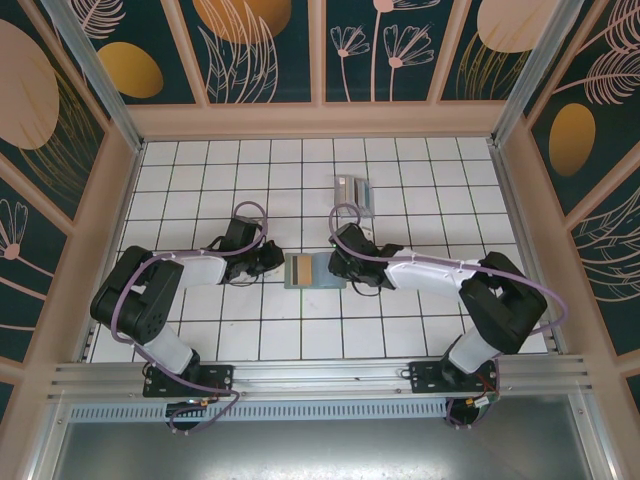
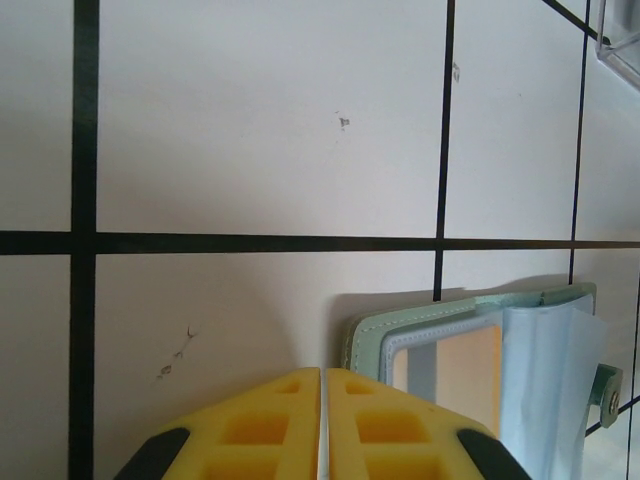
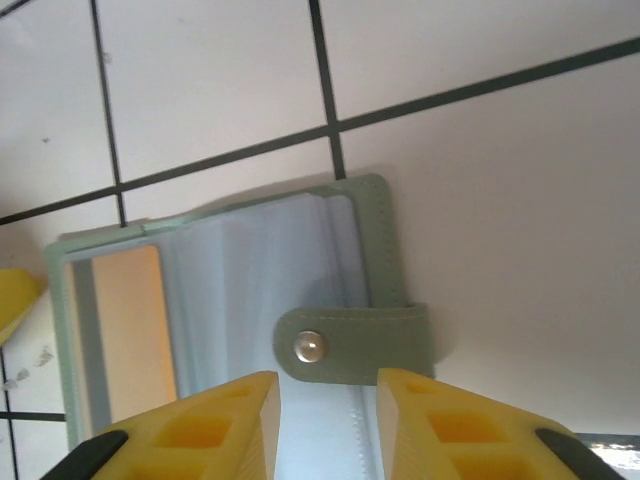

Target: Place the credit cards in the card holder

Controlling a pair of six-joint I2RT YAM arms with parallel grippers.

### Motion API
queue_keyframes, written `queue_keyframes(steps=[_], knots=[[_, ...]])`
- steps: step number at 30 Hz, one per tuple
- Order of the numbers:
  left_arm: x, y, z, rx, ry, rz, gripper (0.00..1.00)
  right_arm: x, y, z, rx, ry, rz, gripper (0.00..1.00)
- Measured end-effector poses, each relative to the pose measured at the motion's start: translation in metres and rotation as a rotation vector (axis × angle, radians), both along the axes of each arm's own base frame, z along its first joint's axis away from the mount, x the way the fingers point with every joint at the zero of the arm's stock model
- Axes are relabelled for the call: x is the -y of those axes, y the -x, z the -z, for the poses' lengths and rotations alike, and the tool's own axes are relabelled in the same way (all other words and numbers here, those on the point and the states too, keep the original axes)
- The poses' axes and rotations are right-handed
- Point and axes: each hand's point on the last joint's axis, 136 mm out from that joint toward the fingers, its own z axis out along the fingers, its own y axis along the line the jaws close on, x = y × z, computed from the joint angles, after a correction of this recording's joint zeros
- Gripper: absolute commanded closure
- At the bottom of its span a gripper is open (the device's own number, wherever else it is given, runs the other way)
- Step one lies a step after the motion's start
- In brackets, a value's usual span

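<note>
The white tiled table (image 1: 200,340) fills the centre of the top view. The left arm (image 1: 150,290) and right arm (image 1: 480,290) reach in from the lower left and lower right and converge at mid-frame.

The card holder (image 1: 318,272) lies open and flat at the centre of the frame, between the two wrists. A gold-brown card (image 3: 135,320) sits in its left pocket, with clear sleeves to the right of it.

The remaining cards (image 1: 353,190) stand in a clear plastic box above centre, well apart from the holder.

Left gripper (image 2: 320,420): jaws closed together, nothing seen between them, just beside the holder's left edge.

Right gripper (image 3: 328,430): jaws partly apart over the clear sleeves. Contact cannot be determined.

The strap (image 3: 390,345) with its snap (image 3: 311,347) lies across the sleeves, unfastened.
</note>
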Motion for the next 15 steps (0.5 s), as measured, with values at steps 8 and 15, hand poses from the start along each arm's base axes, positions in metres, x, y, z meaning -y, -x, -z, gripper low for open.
queue_keyframes(steps=[8, 15], knots=[[0.0, 0.0, 0.0, 0.002, -0.001, 0.002, 0.88, -0.01, 0.008, 0.006, -0.039, -0.056, -0.039, 0.68], [0.0, 0.0, 0.0, 0.002, -0.001, 0.002, 0.88, -0.013, 0.01, 0.013, -0.055, -0.063, -0.05, 0.68]])
